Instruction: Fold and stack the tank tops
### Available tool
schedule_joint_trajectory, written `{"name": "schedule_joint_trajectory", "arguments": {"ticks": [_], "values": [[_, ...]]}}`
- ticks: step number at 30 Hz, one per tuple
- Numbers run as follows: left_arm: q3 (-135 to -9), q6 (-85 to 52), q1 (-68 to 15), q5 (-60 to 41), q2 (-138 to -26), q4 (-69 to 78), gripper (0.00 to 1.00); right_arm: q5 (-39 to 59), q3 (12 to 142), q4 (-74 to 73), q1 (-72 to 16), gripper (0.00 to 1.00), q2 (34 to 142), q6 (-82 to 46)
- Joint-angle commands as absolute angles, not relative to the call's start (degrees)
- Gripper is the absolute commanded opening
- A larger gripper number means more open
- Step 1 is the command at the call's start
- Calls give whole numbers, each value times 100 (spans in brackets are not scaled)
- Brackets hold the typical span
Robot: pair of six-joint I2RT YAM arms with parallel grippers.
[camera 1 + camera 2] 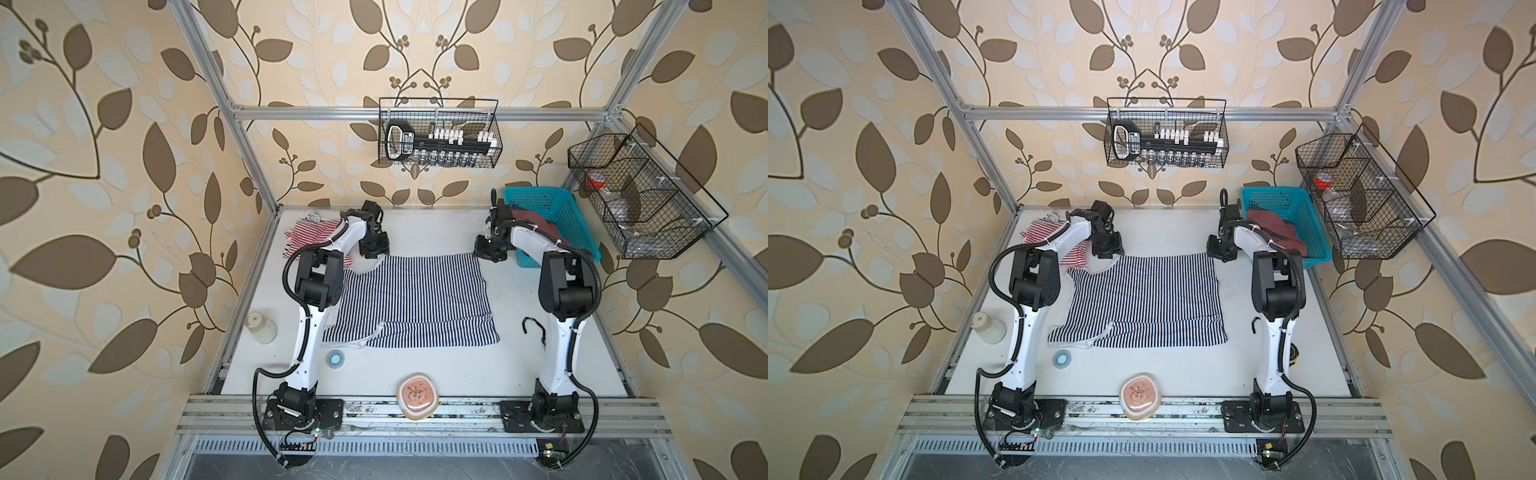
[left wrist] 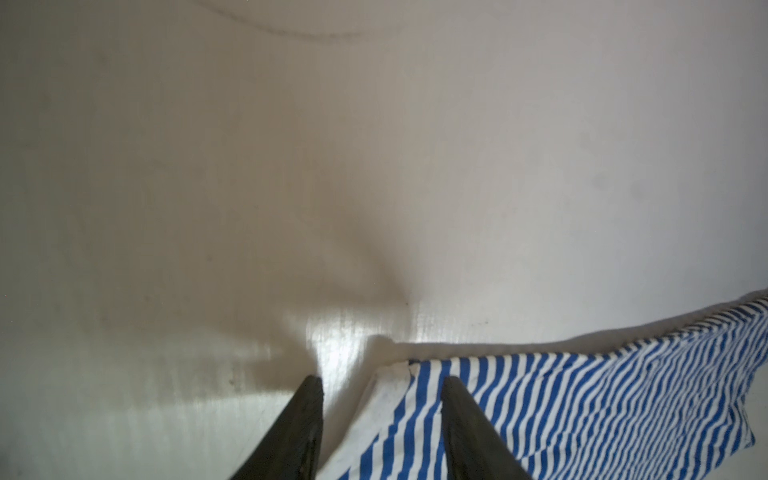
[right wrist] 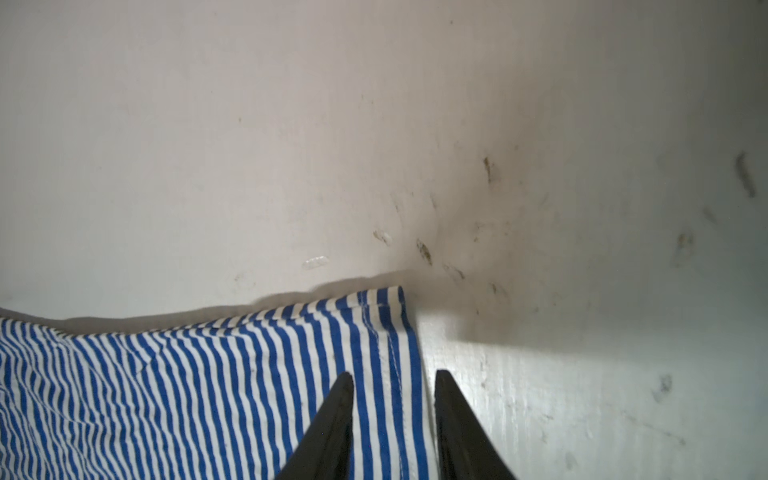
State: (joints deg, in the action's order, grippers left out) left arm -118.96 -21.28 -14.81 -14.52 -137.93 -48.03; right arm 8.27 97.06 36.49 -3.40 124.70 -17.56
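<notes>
One teal basket point(image 1: 559, 210) near the navy top point(image 1: 415, 299) holds maroon cloth point(image 1: 528, 218).

The near tank top point(image 1: 411, 299) lies central, my left gripper point(image 2: 380, 382) at its far-left corner, my right gripper point(image 3: 392, 376) at its far-right. The far tank top point(image 1: 309, 237) sits behind-left; a basket point(image 1: 557, 208) behind-right.

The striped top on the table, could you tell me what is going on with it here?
Both arms are at the navy top, which is spread on the table. The left hand and right hand each stand open astride a far corner of it, one finger over the cloth and one beside it, not yet closed. The red top lies at the far left, partly hidden by the left arm.
</notes>
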Motion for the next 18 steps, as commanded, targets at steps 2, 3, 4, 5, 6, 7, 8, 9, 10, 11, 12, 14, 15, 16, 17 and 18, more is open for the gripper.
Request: {"name": "schedule_joint_trajectory", "arguments": {"ticks": [2,3,4,5,6,7,8,9,10,11,12,14,15,16,17,18], "values": [[-12173,-2055,-1485,-1490,-13816,-4894,46,603,10011,3806,-325,34,12737,-1767],[-12165,-2058,-1485,-1463,-13816,-4900,46,603,10047,3828,-325,34,12760,-1759],[-12148,-2055,-1485,-1442,-13824,-4887,46,591,10098,3861,-325,34,12796,-1749],[-12146,-2039,-1485,-1437,-13825,-4893,45,576,10145,3904,-325,34,12845,-1741],[-12148,-2031,-1485,-1442,-13840,-4904,44,563,10205,3955,-325,34,12892,-1723],[-12147,-2027,-1485,-1457,-13856,-4913,42,555,10248,3980,-325,33,12919,-1718],[-12146,-2028,-1486,-1472,-13871,-4913,41,538,10284,3997,-326,33,12966,-1714],[-12148,-2038,-1485,-1484,-13886,-4913,40,535,10318,4007,-326,32,12992,-1705],[-12138,-2038,-1485,-1496,-13894,-4913,39,536,10352,4023,-325,31,13031,-1705],[-12138,-2043,-1485,-1494,-13897,-4913,39,552,10392,4025,-325,29,13063,-1711],[-12131,-2047,-1486,-1494,-13897,-4909,39,554,10435,4034,-325,28,13089,-1721],[-12104,-2050,-1485,-1507,-13904,-4896,39,586,10485,4039,-325,27,13136,-1740],[-12103,-2053,-1485,-1514,-13902,-4896,39,589,10526,4051,-325,27,13162,-1746],[-12094,-2047,-1485,-1512,-13896,-4891,39,589,10554,4067,-332,27,13182,-1737],[-12085,-2046,-1485,-1508,-13901,-4887,39,589,10589,4084,-334,27,13216,-1740],[-12087,-2043,-1485,-1520,-13900,-4880,39,587,10628,4108,-334,27,13242,-1740]]}}
